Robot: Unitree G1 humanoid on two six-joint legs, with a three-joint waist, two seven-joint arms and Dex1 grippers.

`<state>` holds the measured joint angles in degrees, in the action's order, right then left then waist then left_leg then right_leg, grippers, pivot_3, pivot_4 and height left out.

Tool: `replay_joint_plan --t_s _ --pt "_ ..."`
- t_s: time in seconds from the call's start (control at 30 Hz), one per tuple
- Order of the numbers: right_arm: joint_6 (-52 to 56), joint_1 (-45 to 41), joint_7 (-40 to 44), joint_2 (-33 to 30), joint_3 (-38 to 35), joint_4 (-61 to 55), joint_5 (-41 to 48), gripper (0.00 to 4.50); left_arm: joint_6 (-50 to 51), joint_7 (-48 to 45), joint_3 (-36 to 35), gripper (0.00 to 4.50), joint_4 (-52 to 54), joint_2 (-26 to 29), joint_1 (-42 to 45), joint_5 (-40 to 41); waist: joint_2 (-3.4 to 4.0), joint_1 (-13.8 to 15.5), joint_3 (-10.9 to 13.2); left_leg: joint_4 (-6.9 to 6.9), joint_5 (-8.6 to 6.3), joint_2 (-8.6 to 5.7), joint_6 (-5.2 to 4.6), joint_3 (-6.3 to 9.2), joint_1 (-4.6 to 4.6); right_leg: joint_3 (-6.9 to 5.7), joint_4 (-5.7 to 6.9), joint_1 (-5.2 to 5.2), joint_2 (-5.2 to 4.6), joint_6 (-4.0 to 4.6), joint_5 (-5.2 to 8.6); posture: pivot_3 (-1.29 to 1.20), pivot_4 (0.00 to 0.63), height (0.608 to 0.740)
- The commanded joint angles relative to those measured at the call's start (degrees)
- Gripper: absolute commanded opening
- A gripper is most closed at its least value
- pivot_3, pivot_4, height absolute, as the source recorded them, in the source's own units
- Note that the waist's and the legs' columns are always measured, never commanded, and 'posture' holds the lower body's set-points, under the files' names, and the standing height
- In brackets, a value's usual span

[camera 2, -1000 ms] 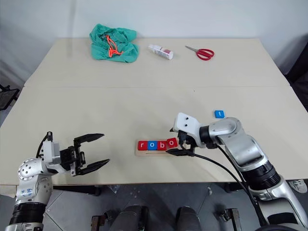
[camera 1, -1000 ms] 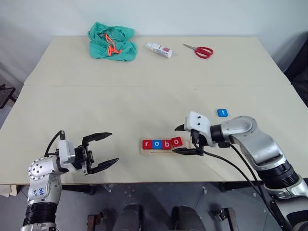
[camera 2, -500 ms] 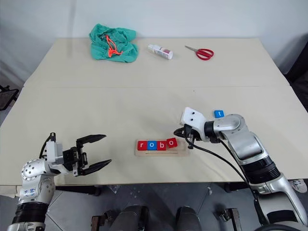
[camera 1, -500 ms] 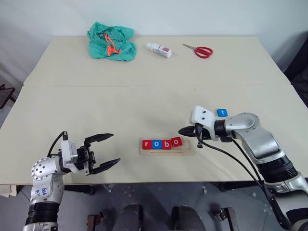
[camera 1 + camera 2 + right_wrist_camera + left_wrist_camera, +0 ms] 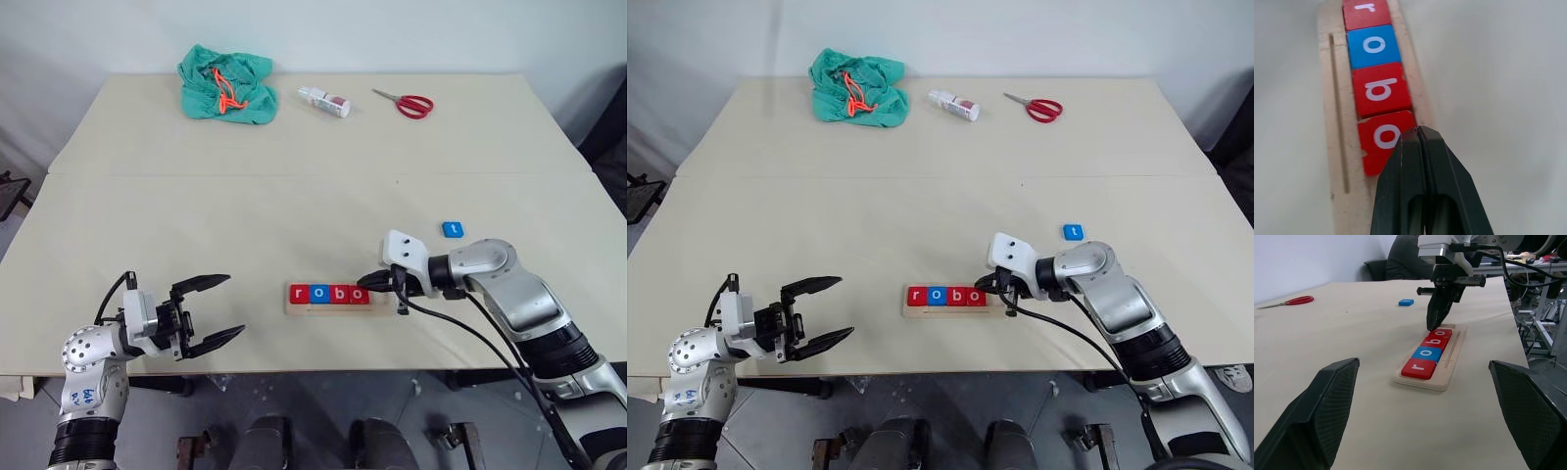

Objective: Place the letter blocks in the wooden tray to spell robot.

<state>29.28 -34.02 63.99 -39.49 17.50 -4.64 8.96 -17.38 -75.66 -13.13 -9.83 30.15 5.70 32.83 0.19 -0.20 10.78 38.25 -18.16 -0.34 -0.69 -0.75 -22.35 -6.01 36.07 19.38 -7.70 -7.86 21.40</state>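
Observation:
The wooden tray [image 5: 383, 305] lies near the table's front edge. In its groove sit four letter blocks in a row: red r [image 5: 300, 293], blue o [image 5: 319, 293], red b [image 5: 339, 294] and red o [image 5: 359, 294]. In the right wrist view the last o [image 5: 1382, 139] sits a little askew. My right gripper [image 5: 364, 283] is shut, its tips at that o's right edge, with nothing between them. A blue t block [image 5: 452, 229] lies loose on the table behind my right arm. My left gripper [image 5: 223, 308] hangs open and empty, well left of the tray.
At the table's far side lie a green cloth [image 5: 225, 86] with an orange cord, a small white bottle [image 5: 324, 101] and red scissors [image 5: 404, 102]. The table's front edge runs just below the tray.
My right gripper has shut, after standing open around the red o. It drew back to the right, then came down at that block's edge. The tilted o now lies nearly in line.

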Motion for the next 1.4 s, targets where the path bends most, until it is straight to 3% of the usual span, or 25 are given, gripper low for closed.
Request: replay_joint_plan --t_s 0.03,0.47,0.67,0.87,0.97,1.1,1.33,1.37,1.4 --pt "1.2 0.02 0.11 -1.64 -2.54 -3.59 1.01 0.04 -0.64 0.14 -0.4 4.5 0.61 0.23 0.42 -0.01 0.0 0.04 0.0 0.0 0.0 0.0 0.0 0.0 0.0 0.0 0.0 0.0 0.0 0.0 0.0 0.0 0.15 0.74" --pt "1.75 3.56 -0.08 -6.11 -6.51 -5.24 2.09 0.04 -0.96 -0.29 0.24 4.5 0.22 -0.19 0.98 -0.03 0.0 0.04 0.0 -0.01 0.0 0.0 0.0 -0.02 0.0 0.0 -0.02 -0.01 -0.01 0.0 0.0 0.0 0.15 0.74" --pt "4.46 10.59 -5.51 -7.09 -18.96 -6.41 5.99 0.04 -1.05 -0.42 0.02 4.5 0.52 -0.05 0.37 0.22 -0.01 0.52 0.0 0.01 0.0 -0.03 -0.01 0.03 -0.01 -0.02 -0.02 -0.05 -0.03 0.0 0.0 0.0 0.15 0.74" --pt "9.06 18.92 -18.77 -2.65 -32.04 -9.51 7.6 0.04 -0.89 -0.91 0.11 4.5 -0.84 0.14 1.37 0.18 0.0 0.6 0.0 -0.01 0.0 -0.01 0.0 -0.04 0.01 0.0 -0.03 -0.06 -0.01 0.0 0.0 0.0 0.15 0.74" --pt "9.53 20.62 -25.75 1.26 -37.19 -10.98 8.05 0.6 -0.73 -1.26 0.53 4.5 -2.11 0.02 2.91 -0.05 0.0 0.29 0.0 -0.03 0.01 0.02 0.01 -0.06 0.03 0.02 0.0 -0.04 0.02 0.0 0.0 0.0 0.15 0.74" --pt "9.54 24.26 -29.78 3.89 -40.0 -13.74 8.62 1.85 -0.77 -1.98 0.89 4.5 -3.45 -0.13 4.43 -0.16 0.0 0.22 0.0 -0.05 0.01 -0.01 0.01 -0.07 0.03 0.05 0.0 -0.03 0.0 0.0 0.0 0.0 0.15 0.74" --pt "9.57 27.6 -35.83 7.89 -40.26 -16.2 9.11 4.21 -0.66 -3.06 1.18 4.5 -4.82 -0.14 6.01 -0.21 0.01 0.15 -0.01 -0.04 0.01 -0.02 0.01 -0.1 0.04 0.09 0.03 -0.03 0.0 0.0 0.0 0.0 0.15 0.74" --pt "9.49 27.24 -36.31 8.15 -39.84 -15.86 9.15 4.49 -0.63 -3.11 1.19 4.5 -4.89 -0.15 6.13 -0.24 0.01 0.13 -0.01 -0.05 0.01 -0.01 0.01 -0.11 0.06 0.09 0.03 -0.03 0.01 0.0 0.0 0.0 0.15 0.74" --pt "9.37 26.66 -36.83 8.43 -39.34 -15.3 9.14 4.49 -0.56 -3.17 1.22 4.5 -4.92 -0.14 6.24 -0.26 0.01 0.09 -0.01 -0.05 0.01 0.01 0.01 -0.1 0.07 0.09 0.04 -0.03 0.03 0.0 0.0 0.0 0.15 0.74"
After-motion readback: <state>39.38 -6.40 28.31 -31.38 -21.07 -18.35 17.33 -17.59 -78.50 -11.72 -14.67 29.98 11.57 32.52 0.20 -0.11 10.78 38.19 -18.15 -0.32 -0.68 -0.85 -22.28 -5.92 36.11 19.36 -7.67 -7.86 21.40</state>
